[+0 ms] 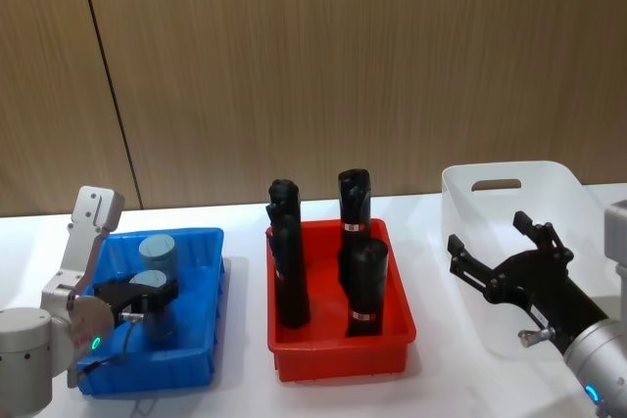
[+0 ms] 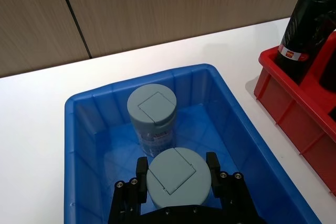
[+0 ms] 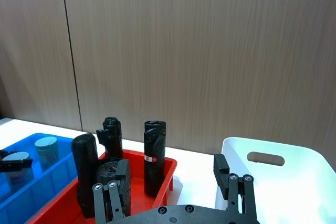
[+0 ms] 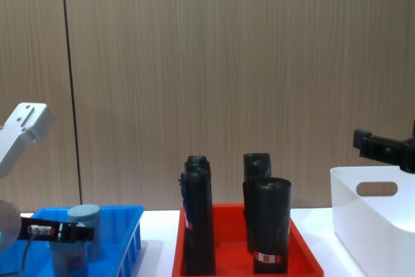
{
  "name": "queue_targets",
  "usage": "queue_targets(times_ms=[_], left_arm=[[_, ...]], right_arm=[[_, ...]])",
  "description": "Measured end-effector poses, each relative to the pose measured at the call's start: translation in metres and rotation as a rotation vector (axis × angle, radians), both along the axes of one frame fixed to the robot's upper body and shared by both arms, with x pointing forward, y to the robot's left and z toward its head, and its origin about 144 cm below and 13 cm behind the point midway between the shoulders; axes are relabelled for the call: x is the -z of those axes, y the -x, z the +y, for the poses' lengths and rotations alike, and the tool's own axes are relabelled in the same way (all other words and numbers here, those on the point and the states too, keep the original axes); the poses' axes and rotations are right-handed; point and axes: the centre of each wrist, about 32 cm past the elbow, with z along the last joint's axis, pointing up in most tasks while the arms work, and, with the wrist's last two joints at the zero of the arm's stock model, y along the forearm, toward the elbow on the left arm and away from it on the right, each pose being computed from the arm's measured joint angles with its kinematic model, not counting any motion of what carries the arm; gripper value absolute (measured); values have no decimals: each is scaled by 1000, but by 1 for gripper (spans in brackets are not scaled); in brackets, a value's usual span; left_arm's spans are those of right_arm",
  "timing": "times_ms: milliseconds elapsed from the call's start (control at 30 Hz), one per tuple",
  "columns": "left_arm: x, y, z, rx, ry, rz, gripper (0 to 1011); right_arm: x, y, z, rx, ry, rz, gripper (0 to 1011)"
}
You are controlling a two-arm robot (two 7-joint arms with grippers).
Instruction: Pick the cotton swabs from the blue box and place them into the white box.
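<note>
Left gripper sits down inside the blue box, at 8 o'clock on the table. Its jaws are closed on the front cotton swab jar, one black finger pressed to each side just under the pale lid. That jar stands upright, low in the box at its near end. The rear cotton swab jar stands upright at 12 o'clock from the gripped one, just beside it, free of the jaws (label on its side too small to read). Right gripper hangs above the near left part of the white box, at 4 o'clock on the table, with jaws spread wide and holding nothing, well apart from the jars. No jar visible in the white box. The red tray sits at 6 o'clock between the two boxes, carrying four upright black rolls with red-and-white stickers. A wood-panel wall runs behind the table at 12 o'clock.
</note>
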Motion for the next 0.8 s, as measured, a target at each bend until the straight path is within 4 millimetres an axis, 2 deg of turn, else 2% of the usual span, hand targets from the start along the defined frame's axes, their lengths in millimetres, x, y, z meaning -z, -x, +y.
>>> queue_targets(times_ms=[400,800], left_arm=[[-8,8,-3,3,1,-46,670],[-32,23,-8,59,-5,-147,670]], right_arm=[[0,0,0,0,0,0,1002],[0,0,0,0,0,0,1002]])
